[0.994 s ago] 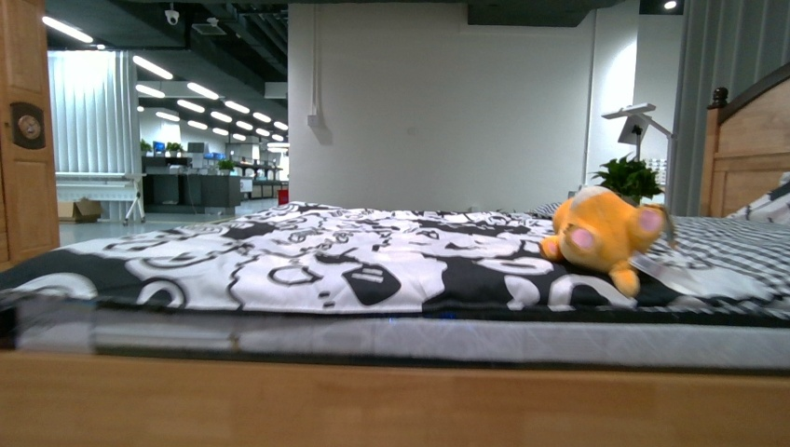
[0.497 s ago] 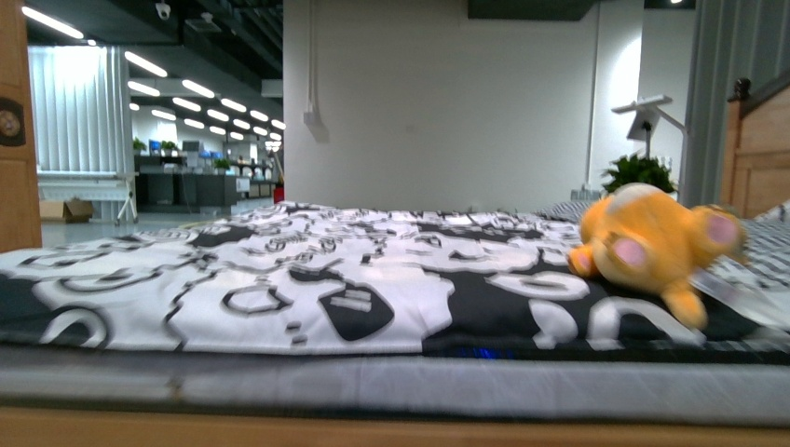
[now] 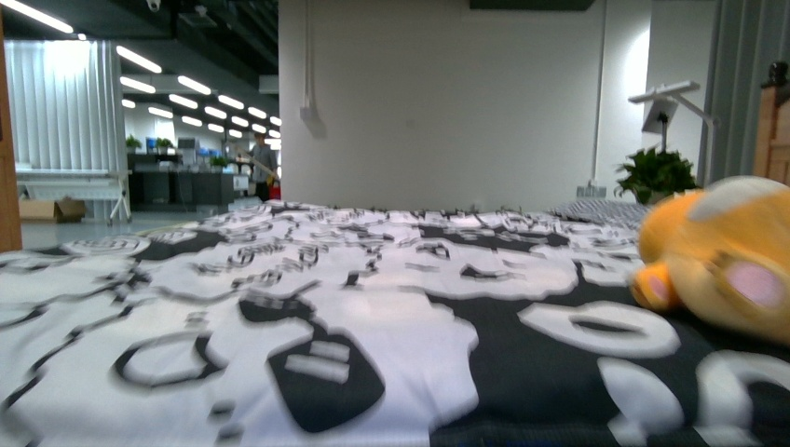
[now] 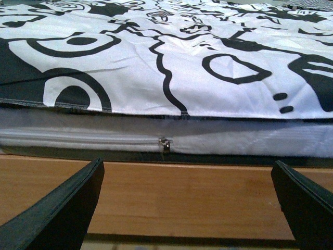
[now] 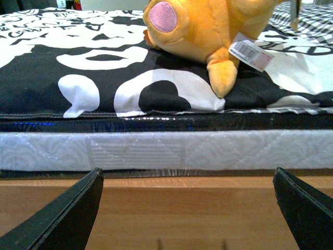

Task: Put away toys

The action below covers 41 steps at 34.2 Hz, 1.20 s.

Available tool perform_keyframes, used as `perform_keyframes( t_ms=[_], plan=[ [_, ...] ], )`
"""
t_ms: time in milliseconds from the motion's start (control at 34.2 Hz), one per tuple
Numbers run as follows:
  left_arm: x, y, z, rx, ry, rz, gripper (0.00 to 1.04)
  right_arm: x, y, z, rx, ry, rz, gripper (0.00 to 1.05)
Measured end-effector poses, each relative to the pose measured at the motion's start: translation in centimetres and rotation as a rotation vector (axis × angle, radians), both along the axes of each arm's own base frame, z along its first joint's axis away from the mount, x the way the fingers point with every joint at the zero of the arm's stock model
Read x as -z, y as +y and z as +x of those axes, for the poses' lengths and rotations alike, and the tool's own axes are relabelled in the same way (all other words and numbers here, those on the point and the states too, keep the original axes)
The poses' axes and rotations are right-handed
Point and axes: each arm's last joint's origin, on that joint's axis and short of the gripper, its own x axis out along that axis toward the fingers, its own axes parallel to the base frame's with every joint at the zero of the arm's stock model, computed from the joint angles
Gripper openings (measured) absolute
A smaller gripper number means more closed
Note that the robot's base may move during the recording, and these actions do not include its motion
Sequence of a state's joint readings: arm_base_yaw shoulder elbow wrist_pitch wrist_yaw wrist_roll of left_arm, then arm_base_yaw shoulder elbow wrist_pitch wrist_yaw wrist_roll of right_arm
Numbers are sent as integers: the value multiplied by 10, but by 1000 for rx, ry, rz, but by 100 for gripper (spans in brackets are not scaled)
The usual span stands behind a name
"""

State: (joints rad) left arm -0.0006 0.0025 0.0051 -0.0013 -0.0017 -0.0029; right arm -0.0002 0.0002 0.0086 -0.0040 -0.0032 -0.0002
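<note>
The orange-yellow plush toy lies on the bed at the right edge of the front view, a pink-lined ear toward me. It also shows in the right wrist view, on the black-and-white bedspread, with a white barcode tag. My right gripper is open and empty, level with the wooden bed rail, below and short of the toy. My left gripper is open and empty, facing the wooden rail further left along the bed. Neither arm shows in the front view.
The black-and-white patterned bedspread covers the bed over a white quilted mattress with a zipper. A potted plant, a lamp and a wooden headboard post stand at the far right. A white wall stands behind.
The front view has closed in on the bed: the wooden rail and mattress edge have dropped out of view, and the toy has grown larger and slid toward the right edge.
</note>
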Motion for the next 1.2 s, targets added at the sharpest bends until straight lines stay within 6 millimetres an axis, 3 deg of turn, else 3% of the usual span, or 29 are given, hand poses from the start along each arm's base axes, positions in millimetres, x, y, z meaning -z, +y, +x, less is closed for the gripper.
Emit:
perform_keyframes(
  t_ms=[263, 380, 497, 702, 877, 1053, 1199],
  plan=[
    [0, 0, 0, 1, 2, 0, 99, 0, 0, 0, 2, 3, 1, 98],
    [0, 0, 0, 2, 1, 0, 99, 0, -6, 3, -108, 68, 195, 98],
    [0, 0, 0, 2, 1, 0, 99, -19, -16, 5, -67, 13, 271, 98],
    [0, 0, 0, 2, 1, 0, 99, -53, -27, 17, -31, -86, 246, 98],
    [0, 0, 0, 2, 1, 0, 99, -96, -34, 51, 20, -172, 219, 98],
    [0, 0, 0, 2, 1, 0, 99, -143, -18, 95, 17, -250, 102, 98],
    [0, 0, 0, 2, 1, 0, 99, -157, -12, 138, 48, -232, -22, 98]
  ],
)
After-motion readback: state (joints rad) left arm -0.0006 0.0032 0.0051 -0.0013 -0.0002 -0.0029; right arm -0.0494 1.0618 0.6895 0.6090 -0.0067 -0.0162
